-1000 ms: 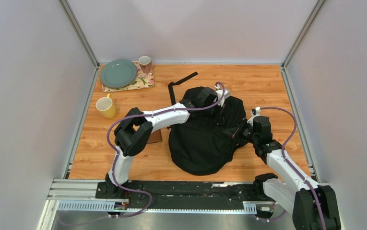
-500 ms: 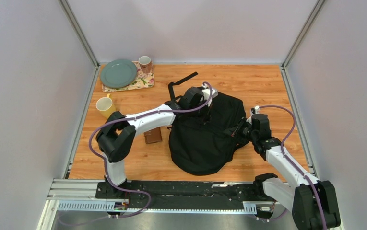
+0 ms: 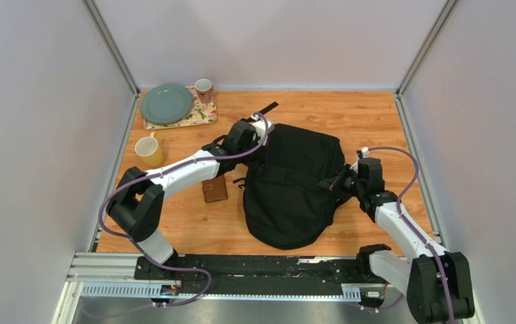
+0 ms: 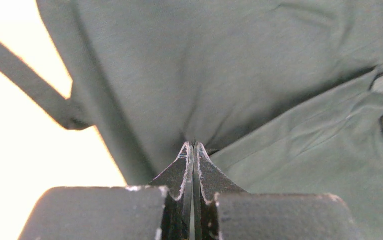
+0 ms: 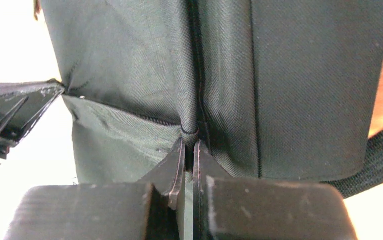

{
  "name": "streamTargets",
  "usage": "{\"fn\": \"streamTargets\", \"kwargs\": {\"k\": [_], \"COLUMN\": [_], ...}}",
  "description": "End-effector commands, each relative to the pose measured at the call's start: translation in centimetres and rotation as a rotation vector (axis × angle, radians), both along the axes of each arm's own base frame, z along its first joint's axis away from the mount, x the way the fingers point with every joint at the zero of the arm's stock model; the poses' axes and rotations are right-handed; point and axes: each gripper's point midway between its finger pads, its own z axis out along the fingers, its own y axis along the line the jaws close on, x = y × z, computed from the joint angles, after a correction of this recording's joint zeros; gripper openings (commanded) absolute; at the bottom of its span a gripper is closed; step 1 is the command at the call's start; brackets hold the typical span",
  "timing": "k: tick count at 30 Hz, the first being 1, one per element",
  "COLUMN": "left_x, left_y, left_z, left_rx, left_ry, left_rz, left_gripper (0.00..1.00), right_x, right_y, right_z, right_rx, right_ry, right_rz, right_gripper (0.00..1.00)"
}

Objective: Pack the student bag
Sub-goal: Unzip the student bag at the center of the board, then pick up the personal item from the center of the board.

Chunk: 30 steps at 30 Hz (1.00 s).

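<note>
Black soft-fabric student bag point(image 3: 292, 189), lying flat and slumped on the wooden table point(image 3: 376, 115), right of centre, rounded end toward the near edge, fabric creased and bunched at both sides, black strap point(image 3: 266, 108) stretched out from its far-left corner

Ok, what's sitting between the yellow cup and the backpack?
The top view shows the left arm with its forearm stretched across that gap, and a small brown wallet on the table just on its near side, close to the backpack.
</note>
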Motion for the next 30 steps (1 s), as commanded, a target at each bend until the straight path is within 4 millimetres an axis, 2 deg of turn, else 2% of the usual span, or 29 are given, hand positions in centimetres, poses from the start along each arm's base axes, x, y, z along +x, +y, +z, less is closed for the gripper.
{"fn": "streamTargets", "kwargs": {"k": [1, 2, 4, 10, 11, 13, 14, 17, 19, 22, 24, 25, 27, 28, 30], "left_x": [1.0, 0.7, 0.3, -1.5, -1.6, -2.0, -2.0, -2.1, -2.2, -2.2, -2.3, -2.3, -2.4, -2.5, -2.7], "left_y": [5.3, 5.9, 6.4, 6.0, 6.0, 6.4, 6.6, 7.2, 7.8, 9.4, 10.1, 11.0, 11.6, 12.5, 13.4], "left_z": [1.5, 0.9, 1.4, 0.3, 0.3, 0.1, 0.1, 0.2, 0.3, 0.3, 1.0, 0.6, 1.5, 1.0, 1.4], "left_rx": [0.062, 0.075, 0.063, 0.003, 0.0, -0.001, 0.002, -0.003, -0.008, -0.001, -0.027, -0.033, -0.07, -0.074, -0.098], "left_ry": [-0.076, -0.07, -0.077, -0.013, -0.01, -0.006, -0.008, -0.017, -0.014, -0.017, -0.024, -0.011, -0.024, -0.011, -0.021], "left_rz": [0.112, 0.125, 0.136, 0.119, 0.12, 0.13, 0.141, 0.168, 0.191, 0.252, 0.273, 0.304, 0.32, 0.35, 0.371], "left_gripper": [0.0, 0.0, 0.0, 0.02, 0.14, 0.28, 0.35, 0.46, 0.49, 0.6, 0.61, 0.68, 0.69, 0.7, 0.73], "right_x": [2.2, 2.7, 3.4, 4.6, 4.5, 4.3, 4.2, 4.0, 3.8, 3.5, 3.2, 3.0, 2.7, 2.6, 2.4], "right_y": [-2.3, -2.3, -2.3, -1.5, -1.5, -1.6, -1.7, -1.9, -2.0, -1.8, -1.4, -1.2, -0.4, -0.1, 1.3], "right_z": [0.6, 1.2, 1.5, 2.4, 2.4, 2.8, 3.0, 4.4, 5.6, 7.1, 7.6, 7.8, 8.6, 8.7, 9.7], "right_rx": [-0.072, -0.073, -0.076, -0.052, -0.053, -0.073, -0.079, -0.1, -0.107, -0.104, -0.086, -0.079, -0.063, -0.064, -0.077], "right_ry": [-0.03, -0.041, -0.046, -0.061, -0.061, -0.072, -0.074, -0.098, -0.116, -0.151, -0.159, -0.156, -0.174, -0.174, -0.204], "right_rz": [-0.048, -0.044, -0.029, 0.018, 0.021, 0.036, 0.039, 0.049, 0.048, 0.058, 0.081, 0.089, 0.129, 0.14, 0.185], "right_gripper": [0.0, 0.0, 0.0, 0.01, 0.12, 0.26, 0.37, 0.49, 0.51, 0.53, 0.54, 0.54, 0.55, 0.55, 0.56]}}
